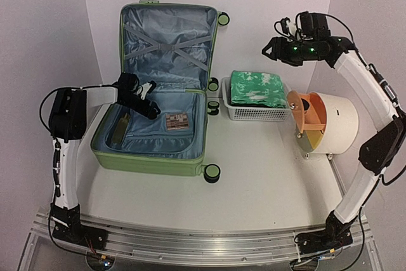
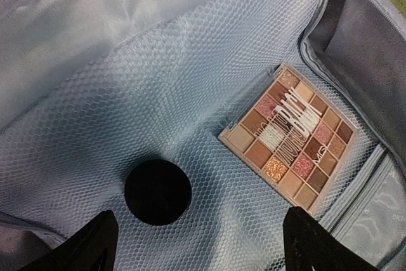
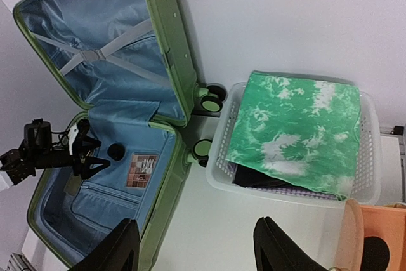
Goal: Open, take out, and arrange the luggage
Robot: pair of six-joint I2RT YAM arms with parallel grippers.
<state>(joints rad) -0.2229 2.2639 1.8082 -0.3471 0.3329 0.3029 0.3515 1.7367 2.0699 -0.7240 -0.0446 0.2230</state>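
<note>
One open light-green ribbed hard-shell suitcase point(image 1: 152, 160) lies left of centre (lid toward the top), its blue lining beneath the left gripper point(image 2: 202, 249), whose fingers are wide apart and empty. One cream cylinder point(image 1: 339, 122), one white mesh basket point(image 1: 254, 113) and one pink-brown eyeshadow palette point(image 2: 288, 136). The right gripper point(image 3: 196, 252) is parted and empty.

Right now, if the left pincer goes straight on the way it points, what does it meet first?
Probably the black round object on the mesh lining, just ahead of the left pincer; the makeup palette lies to one side. Depth is unclear.
</note>
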